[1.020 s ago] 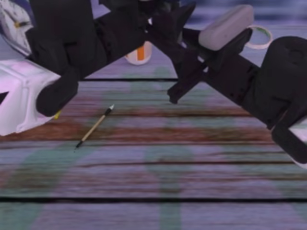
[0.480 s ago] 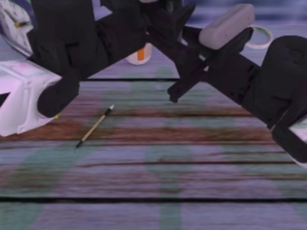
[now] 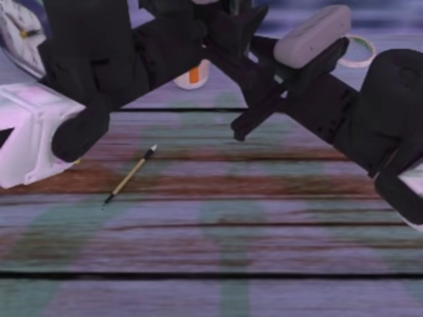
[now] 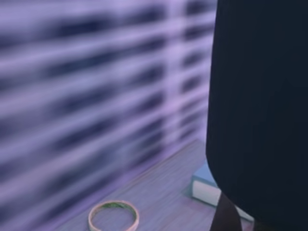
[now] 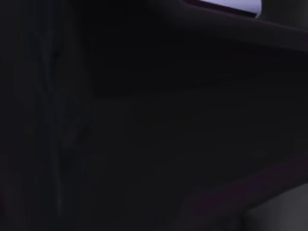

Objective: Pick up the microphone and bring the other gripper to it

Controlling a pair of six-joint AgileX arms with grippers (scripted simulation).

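The near planks of the desk [image 3: 218,251] are lying bare, and just beyond them a slim paintbrush [image 3: 129,176] is resting slantwise, well apart from both arms. Farther back the left gripper [image 3: 221,30], on the arm with the white wrist block [image 3: 26,132], is reaching in from the left, and the right gripper [image 3: 248,69], under its grey rounded pad [image 3: 312,36], is reaching in from the right. The two are meeting above the far middle in one dark tangle. The microphone is not showing on the desk. I judge it is being held up in that tangle, so its axis and the nearer arm are staying unclear, as is how far either gripper is open. The right wrist view is dark. Behind are sitting an orange-and-white bottle [image 3: 192,74], a tape ring [image 3: 360,51] and a clock [image 3: 16,30]
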